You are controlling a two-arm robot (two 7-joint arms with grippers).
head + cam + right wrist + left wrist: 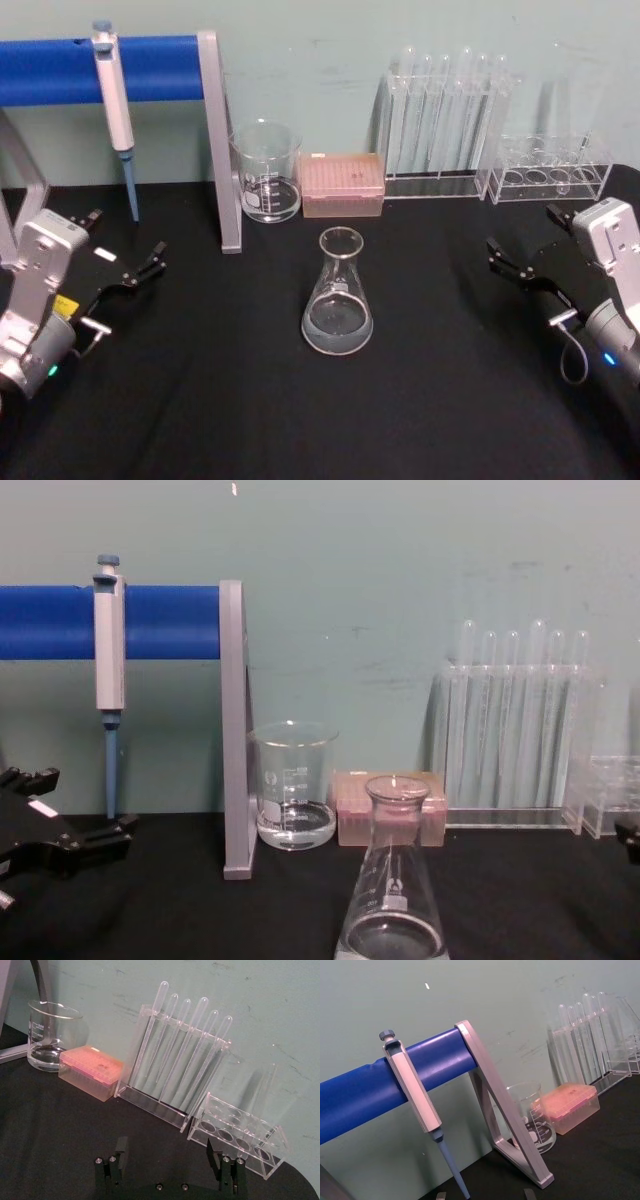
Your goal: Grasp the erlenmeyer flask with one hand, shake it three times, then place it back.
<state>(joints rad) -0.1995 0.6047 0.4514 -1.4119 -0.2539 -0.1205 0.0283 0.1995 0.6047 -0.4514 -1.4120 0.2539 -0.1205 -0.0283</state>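
Glass erlenmeyer flask [338,295] stands upright mid-tabletop [200,400], holding a little clear liquid, with neither arm touching it. Left gripper [128,236] and right gripper [165,1152] sit wide open and empty, well apart at either side; grasp, three shakes and replacing all seem left to do

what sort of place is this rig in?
Probably a chemistry lab bench: erlenmeyer flask and beaker with clear liquid, pipette on a stand, rack of test tubes. Left gripper and right gripper idle at the sides.
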